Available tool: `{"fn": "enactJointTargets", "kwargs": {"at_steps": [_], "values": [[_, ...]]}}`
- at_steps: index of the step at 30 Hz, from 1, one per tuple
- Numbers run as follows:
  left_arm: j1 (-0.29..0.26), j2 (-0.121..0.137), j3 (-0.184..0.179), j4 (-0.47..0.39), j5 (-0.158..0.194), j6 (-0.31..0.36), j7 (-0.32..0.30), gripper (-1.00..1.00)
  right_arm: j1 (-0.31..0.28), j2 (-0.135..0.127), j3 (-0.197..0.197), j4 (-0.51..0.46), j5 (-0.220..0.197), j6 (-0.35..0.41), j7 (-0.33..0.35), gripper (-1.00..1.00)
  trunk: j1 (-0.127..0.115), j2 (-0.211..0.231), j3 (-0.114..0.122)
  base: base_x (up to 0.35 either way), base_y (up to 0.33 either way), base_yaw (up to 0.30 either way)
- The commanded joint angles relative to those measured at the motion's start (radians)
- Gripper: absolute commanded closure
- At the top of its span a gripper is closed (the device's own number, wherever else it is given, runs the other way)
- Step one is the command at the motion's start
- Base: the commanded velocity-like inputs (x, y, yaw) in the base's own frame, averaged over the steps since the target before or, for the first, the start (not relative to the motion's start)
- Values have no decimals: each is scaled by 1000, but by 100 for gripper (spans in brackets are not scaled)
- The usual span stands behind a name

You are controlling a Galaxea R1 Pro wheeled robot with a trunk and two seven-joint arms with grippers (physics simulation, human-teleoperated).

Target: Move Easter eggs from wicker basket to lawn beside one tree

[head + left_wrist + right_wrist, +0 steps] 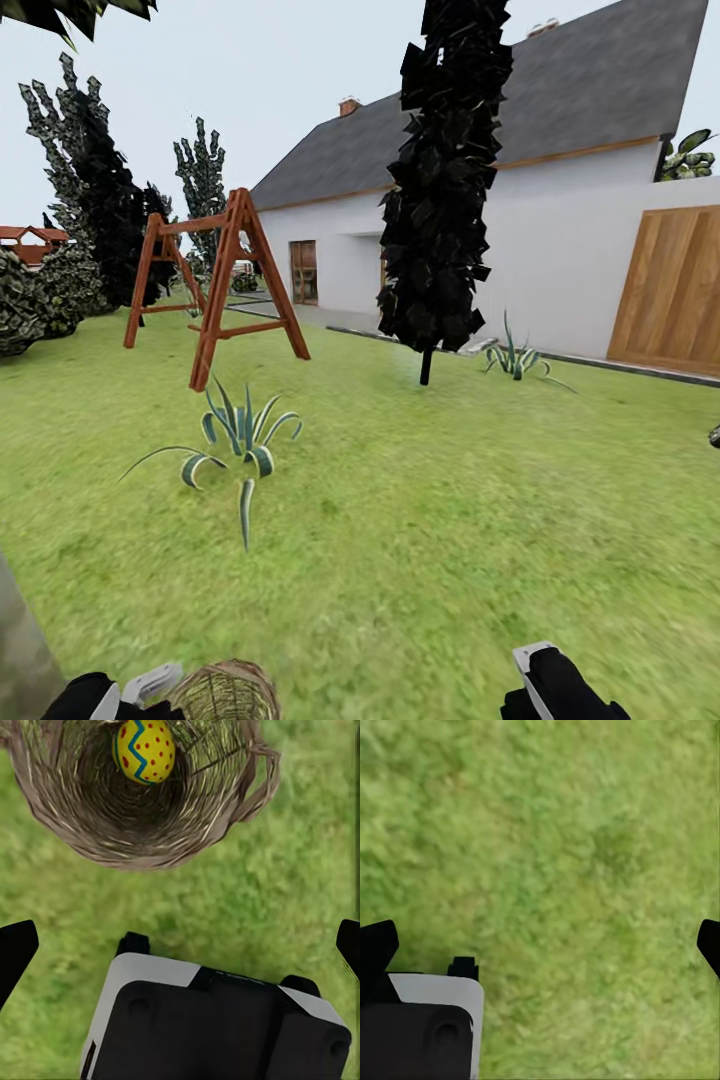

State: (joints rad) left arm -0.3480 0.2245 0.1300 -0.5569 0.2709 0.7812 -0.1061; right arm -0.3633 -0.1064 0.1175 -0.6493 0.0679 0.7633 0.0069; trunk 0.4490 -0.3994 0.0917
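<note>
Both claws spread over the lawn (pixel 430 520), basket at the left one.

Left claw (pixel 180 937) gapes, fingertips wide apart over mottled grass; just ahead of it sits the open-weave wicker basket (pixel 90 810), one yellow egg (pixel 143 750) with red dots and a blue zigzag inside. Right claw (pixel 540 937) likewise spread, bare grass all round. Beyond: swing frame (pixel 215 280), black conifer (pixel 440 190).
</note>
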Motion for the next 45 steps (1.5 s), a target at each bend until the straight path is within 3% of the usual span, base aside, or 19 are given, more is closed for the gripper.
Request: {"fn": "enactJointTargets", "kwargs": {"at_steps": [1, 13, 35, 38, 41, 45], "values": [[0, -2, 7, -1, -5, 4, -5, -100, 0, -1, 5, -1, 6, 5, 1, -100, 1, -1, 0, 339, 0, 0], [0, -4, 10, -2, -4, 3, -2, -100, 0, 1, 6, -1, 6, 5, 1, -100, 1, -1, 0, 312, 0, 0], [0, 0, 12, -2, -5, 4, -8, -100, 0, 1, 7, 0, 6, 4, 1, -100, 1, -1, 0, 85, 7, 0], [0, 18, 12, -5, -8, 6, -8, -100, 0, 0, 6, 0, 6, 4, 1, -100, 1, -1, 0, 9, 7, 0], [0, 72, 7, -7, -10, 10, -9, -100, 0, 0, 7, 0, 6, 3, 1, -100, 1, -1, 0, 2, 1, 0], [0, 85, 0, -13, -11, 18, -11, -100, 0, 0, 6, 0, 6, 4, 1, -100, 1, -1, 0, 0, 0, 0]]}}
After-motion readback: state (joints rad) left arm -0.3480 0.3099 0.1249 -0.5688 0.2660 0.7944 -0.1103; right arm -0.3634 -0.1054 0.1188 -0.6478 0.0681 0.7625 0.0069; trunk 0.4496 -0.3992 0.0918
